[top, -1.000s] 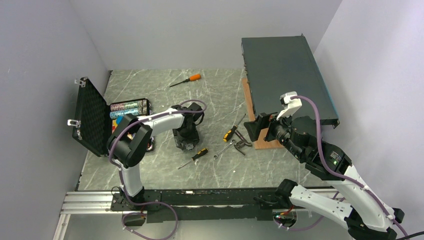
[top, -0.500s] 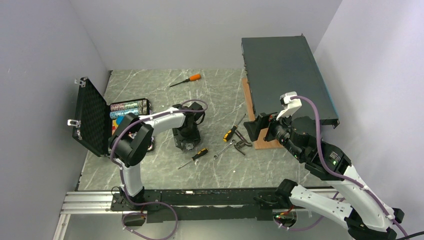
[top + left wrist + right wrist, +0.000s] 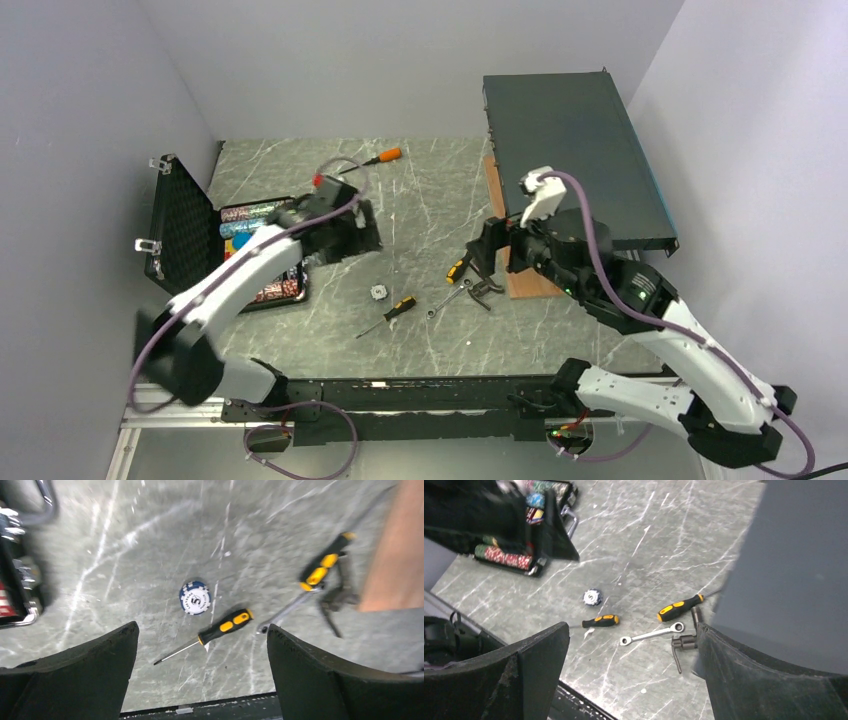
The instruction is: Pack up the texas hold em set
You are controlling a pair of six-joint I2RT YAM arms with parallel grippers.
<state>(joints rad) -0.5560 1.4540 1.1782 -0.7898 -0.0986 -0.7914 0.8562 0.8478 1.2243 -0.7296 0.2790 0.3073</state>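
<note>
The black case stands open at the table's left, its foam lid upright and rows of coloured chips in the tray; the right wrist view shows the chip rows too. A small stack of blue-and-white chips stands loose on the table. My left gripper hangs above the table between case and chip, open and empty, the left gripper wide. My right gripper hovers over the tools, open and empty, the right gripper wide.
A large dark flat box rests at the back right on a wooden block. Two yellow-handled screwdrivers, a wrench and a dark metal tool lie mid-table. An orange screwdriver lies far back.
My left gripper has opened and lifted up and back toward the case, leaving the stack on the table where it stood. The right arm has shifted left.
</note>
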